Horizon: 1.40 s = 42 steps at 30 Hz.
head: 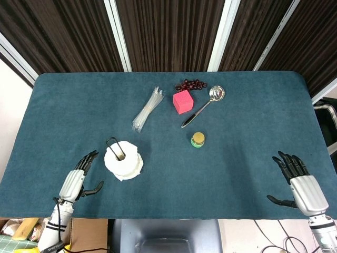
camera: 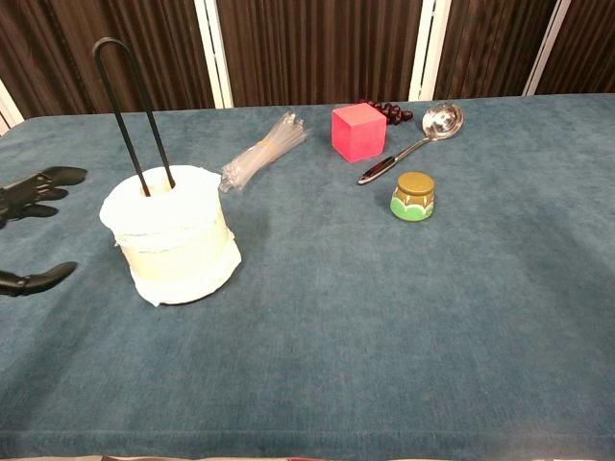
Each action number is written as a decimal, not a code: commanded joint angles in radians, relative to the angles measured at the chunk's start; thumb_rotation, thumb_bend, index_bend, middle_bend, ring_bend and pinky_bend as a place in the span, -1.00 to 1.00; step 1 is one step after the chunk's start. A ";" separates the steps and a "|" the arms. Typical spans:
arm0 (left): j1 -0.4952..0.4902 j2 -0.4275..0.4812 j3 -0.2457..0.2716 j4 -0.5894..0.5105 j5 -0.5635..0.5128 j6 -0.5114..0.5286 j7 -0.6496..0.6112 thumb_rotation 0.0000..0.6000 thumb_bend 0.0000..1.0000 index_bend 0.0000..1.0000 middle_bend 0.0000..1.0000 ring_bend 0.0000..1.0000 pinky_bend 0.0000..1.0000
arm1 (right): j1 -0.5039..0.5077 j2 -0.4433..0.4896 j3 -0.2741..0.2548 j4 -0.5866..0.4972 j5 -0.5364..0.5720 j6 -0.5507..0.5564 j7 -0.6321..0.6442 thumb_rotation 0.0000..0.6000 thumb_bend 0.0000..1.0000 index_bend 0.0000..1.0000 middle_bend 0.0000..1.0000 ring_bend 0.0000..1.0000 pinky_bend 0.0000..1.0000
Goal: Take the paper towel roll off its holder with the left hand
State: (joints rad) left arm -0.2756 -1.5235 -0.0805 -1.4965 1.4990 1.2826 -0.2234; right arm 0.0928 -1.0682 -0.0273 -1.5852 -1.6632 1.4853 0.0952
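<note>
Near the table's front left, the white paper towel roll sits upright on its black wire loop holder. Left hand, fingers apart and holding nothing, hovers just left of the roll, not touching. Right hand, fingers spread and empty, is at the front right edge.

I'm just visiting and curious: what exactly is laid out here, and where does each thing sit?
table: one, teal cloth, fills the view
roll: one, white, near left, on its holder
holder: one, black wire loop, rising through the roll
straws: one clear bundle, behind the roll
cube: one, pink, far centre
beads: one dark red cluster, behind the cube
ladle: one, silver, right of the cube
jar: one, green, gold lid, centre
left hand: open, left of the roll, apart from it
right hand: open, near right edge
</note>
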 commanded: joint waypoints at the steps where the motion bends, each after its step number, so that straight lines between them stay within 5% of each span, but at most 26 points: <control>1: -0.021 -0.055 -0.014 0.021 -0.033 -0.027 0.008 1.00 -0.31 -1.00 -1.00 -1.00 -0.80 | 0.000 0.000 0.000 0.001 -0.001 0.002 0.004 1.00 -0.68 -1.00 -1.00 -1.00 -1.00; 18: -0.071 -0.137 -0.023 -0.007 -0.060 -0.075 -0.014 1.00 -0.31 -1.00 -1.00 -1.00 -0.82 | 0.002 0.000 0.001 0.000 0.006 -0.004 0.013 1.00 -0.68 -1.00 -1.00 -1.00 -1.00; 33: -0.126 -0.324 -0.098 0.143 -0.109 -0.052 -0.007 1.00 -0.34 -1.00 -0.99 -1.00 -0.84 | -0.002 0.010 0.001 -0.003 0.000 0.010 0.040 1.00 -0.68 -1.00 -1.00 -1.00 -1.00; 36: -0.123 -0.344 -0.101 0.157 -0.104 -0.029 -0.031 1.00 -0.34 -0.99 -0.81 -0.94 -0.83 | -0.003 0.010 0.002 -0.002 -0.001 0.014 0.044 1.00 -0.68 -1.00 -1.00 -1.00 -1.00; 42: -0.114 -0.367 -0.110 0.184 -0.083 0.026 -0.093 1.00 -0.31 -0.36 -0.34 -0.47 -0.55 | -0.004 0.010 0.003 -0.002 0.000 0.015 0.046 1.00 -0.68 -1.00 -1.00 -1.00 -1.00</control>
State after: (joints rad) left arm -0.3918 -1.8863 -0.1880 -1.3184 1.4120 1.3031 -0.3102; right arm 0.0893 -1.0580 -0.0243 -1.5869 -1.6633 1.5005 0.1415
